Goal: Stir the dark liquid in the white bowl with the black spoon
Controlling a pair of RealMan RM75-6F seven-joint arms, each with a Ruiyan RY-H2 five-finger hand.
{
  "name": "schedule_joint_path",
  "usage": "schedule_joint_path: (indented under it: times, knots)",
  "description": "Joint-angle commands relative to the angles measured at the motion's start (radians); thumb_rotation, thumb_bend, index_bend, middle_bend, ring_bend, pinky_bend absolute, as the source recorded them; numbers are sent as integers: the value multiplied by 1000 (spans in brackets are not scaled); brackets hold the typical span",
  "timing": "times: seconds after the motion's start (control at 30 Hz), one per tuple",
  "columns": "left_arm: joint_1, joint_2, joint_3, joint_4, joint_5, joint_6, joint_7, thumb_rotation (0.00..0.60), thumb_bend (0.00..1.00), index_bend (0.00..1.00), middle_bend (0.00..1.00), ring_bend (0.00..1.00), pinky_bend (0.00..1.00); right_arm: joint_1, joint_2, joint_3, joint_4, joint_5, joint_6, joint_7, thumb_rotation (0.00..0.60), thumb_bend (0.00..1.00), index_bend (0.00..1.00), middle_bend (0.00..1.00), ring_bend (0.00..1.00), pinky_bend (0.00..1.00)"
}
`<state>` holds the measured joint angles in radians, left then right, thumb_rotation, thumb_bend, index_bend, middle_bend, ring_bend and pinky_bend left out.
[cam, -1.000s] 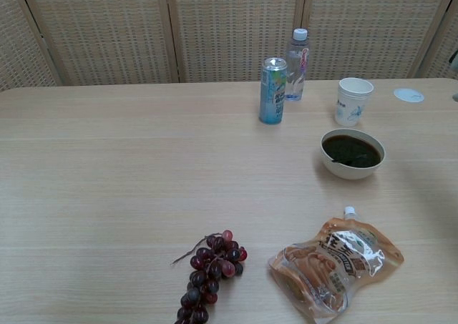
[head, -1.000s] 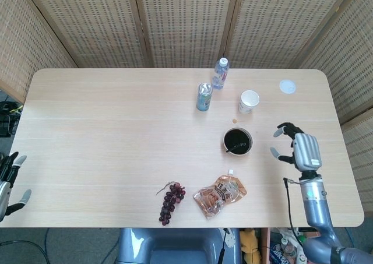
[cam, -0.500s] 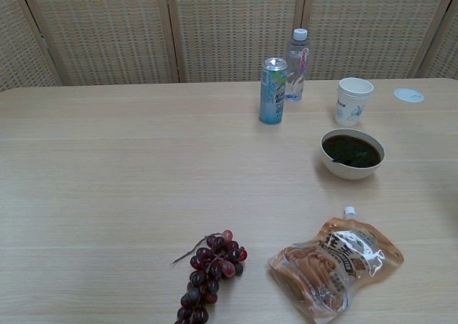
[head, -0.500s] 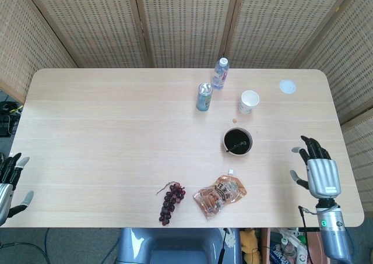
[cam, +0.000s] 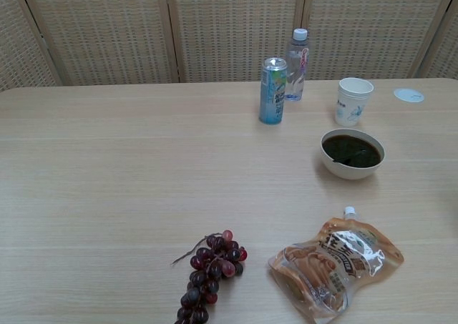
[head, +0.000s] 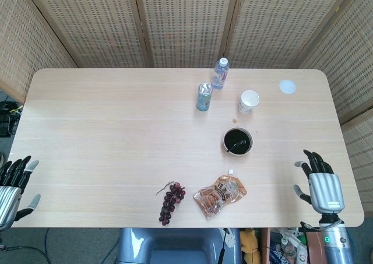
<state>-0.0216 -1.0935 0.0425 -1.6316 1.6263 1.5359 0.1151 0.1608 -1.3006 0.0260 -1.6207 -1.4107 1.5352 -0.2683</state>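
The white bowl (head: 238,141) (cam: 352,153) of dark liquid stands right of the table's middle. The black spoon (head: 234,145) (cam: 342,159) lies inside it, its handle leaning on the near left rim. My right hand (head: 320,182) hovers over the table's near right corner, well away from the bowl, fingers spread and holding nothing. My left hand (head: 13,185) hovers over the table's near left corner, fingers apart and empty. Neither hand shows in the chest view.
Behind the bowl stand a paper cup (head: 249,101), a blue can (head: 204,97) and a water bottle (head: 220,73). A white lid (head: 287,87) lies at the far right. Dark grapes (head: 170,202) and a snack pouch (head: 220,195) lie near the front edge.
My right hand has pulled back from beside the bowl toward the near right corner. My left hand has shifted slightly. The bowl and spoon stay put.
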Motion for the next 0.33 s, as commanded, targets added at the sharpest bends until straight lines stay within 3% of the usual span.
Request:
schedule_joint_path:
  times: [0.03, 0.33]
  knots:
    - [-2, 1, 3, -7, 14, 6, 10, 600, 368, 0, 0, 0, 0, -5, -1, 1, -5, -4, -3, -3, 600, 374, 363, 205, 148, 306]
    - [-2, 1, 5, -19, 16, 4, 20, 600, 369, 0, 0, 0, 0, -17, -5, 7, -8, -11, -9, -7, 600, 374, 363, 207, 147, 306]
